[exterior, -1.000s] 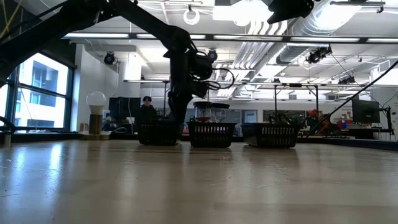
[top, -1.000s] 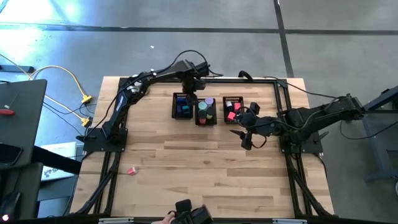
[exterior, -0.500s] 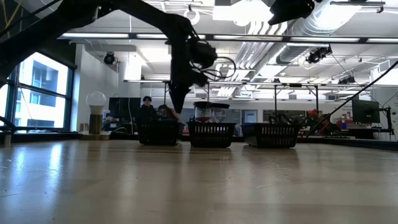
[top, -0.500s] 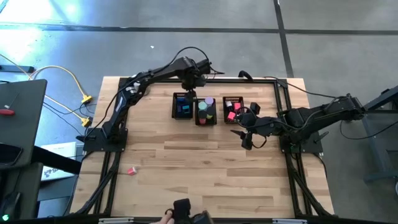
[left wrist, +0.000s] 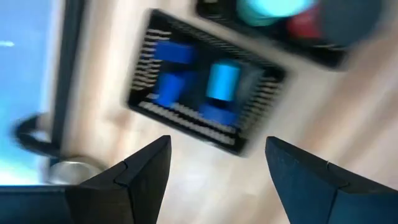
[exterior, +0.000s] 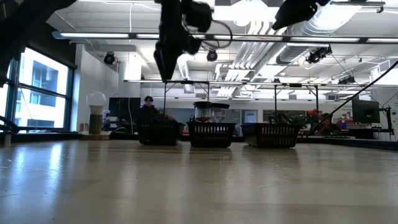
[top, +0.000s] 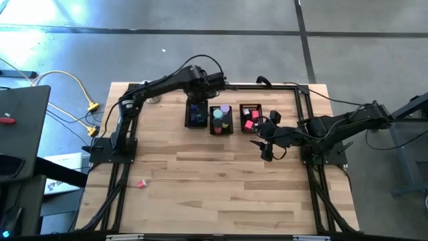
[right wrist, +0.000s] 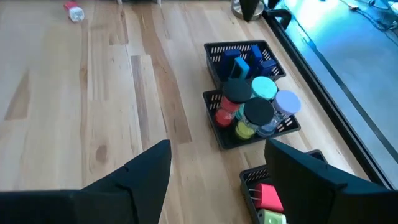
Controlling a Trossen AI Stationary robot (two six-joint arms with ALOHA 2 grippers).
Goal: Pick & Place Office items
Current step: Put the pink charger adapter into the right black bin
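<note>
Three black mesh bins stand in a row at the table's far side: the left bin (top: 196,114) with blue blocks (left wrist: 222,81), the middle bin (top: 221,119) with round rolls in teal, purple and black (right wrist: 256,102), and the right bin (top: 251,117) with pink pieces. A small pink item (top: 141,183) lies alone on the wood at the near left. My left gripper (left wrist: 217,146) hangs open and empty, high above the left bin (exterior: 158,132), pointing down. My right gripper (top: 263,148) is open and empty, raised just on the near side of the right bin.
A white ball on a metal base (exterior: 96,112) stands at the far left, beside the left bin. A black frame (top: 304,100) runs around the table's edges. Bare wood (top: 221,187) covers the near half.
My left gripper has risen straight out of the left bin, from rim height to well above it, drifting slightly toward the table's left edge, and has stayed open. A person's hand with a dark object at the near edge has gone out of view.
</note>
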